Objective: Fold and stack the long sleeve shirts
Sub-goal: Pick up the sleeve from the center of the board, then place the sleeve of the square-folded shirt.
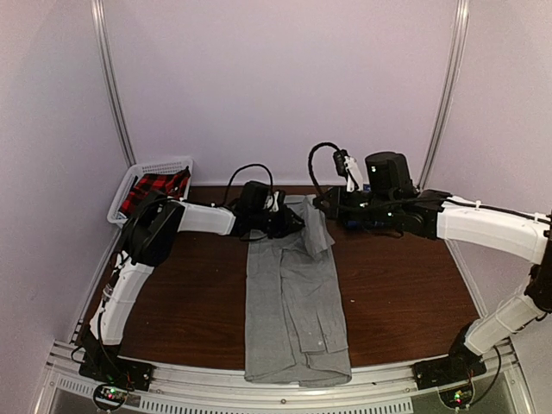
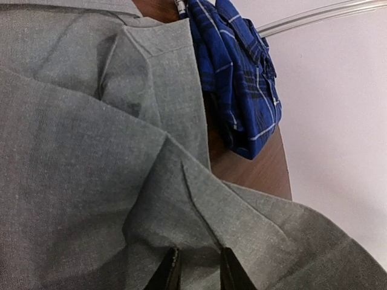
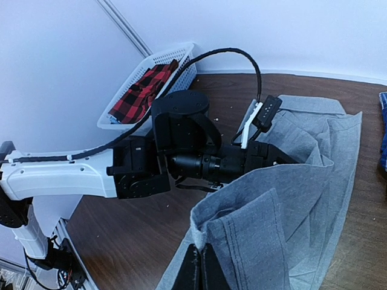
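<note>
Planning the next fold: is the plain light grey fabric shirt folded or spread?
Partly folded: the grey shirt lies as a narrow lengthwise strip, far end pinched by right gripper.

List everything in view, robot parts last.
grey shirt: one, plain light grey, spread lengthwise down the middle of the table, far end lifted and bunched
blue plaid shirt: one, dark blue with thin white lines, crumpled on the table beside the grey shirt's far end
basket: one, white, far left corner
cloth: one, red and black plaid, in the basket
table: one, dark brown wood
left pincer: one, black, part open by grey shirt fabric at the far end
right pincer: one, black, pinching a raised fold of the grey shirt
</note>
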Controlling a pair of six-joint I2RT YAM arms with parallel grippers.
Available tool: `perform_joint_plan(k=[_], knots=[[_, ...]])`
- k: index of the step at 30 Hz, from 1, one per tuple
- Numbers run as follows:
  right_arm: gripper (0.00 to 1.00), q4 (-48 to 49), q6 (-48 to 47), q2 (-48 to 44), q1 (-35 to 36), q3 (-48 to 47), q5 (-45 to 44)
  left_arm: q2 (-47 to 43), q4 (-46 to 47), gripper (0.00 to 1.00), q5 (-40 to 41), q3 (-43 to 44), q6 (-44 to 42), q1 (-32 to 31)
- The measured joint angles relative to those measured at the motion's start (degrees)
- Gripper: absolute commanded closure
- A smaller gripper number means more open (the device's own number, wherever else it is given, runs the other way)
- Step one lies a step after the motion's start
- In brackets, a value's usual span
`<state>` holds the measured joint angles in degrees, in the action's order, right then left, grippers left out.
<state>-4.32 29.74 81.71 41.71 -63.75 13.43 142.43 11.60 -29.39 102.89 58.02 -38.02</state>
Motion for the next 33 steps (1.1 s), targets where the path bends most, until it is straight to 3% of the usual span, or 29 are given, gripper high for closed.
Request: perform_joint_plan(k=[13, 33], knots=[[1.0, -3.7, -3.5, -2.9, 0.0, -3.2, -9.2, -1.9, 0.4, 0.82, 2.1, -3.3, 0.1, -0.3], [1.0, -2.8, -4.1, 5.8, 6.4, -5.4, -1.6, -1.9, 1.9, 0.83, 2.2, -3.0, 1.5, -1.1]])
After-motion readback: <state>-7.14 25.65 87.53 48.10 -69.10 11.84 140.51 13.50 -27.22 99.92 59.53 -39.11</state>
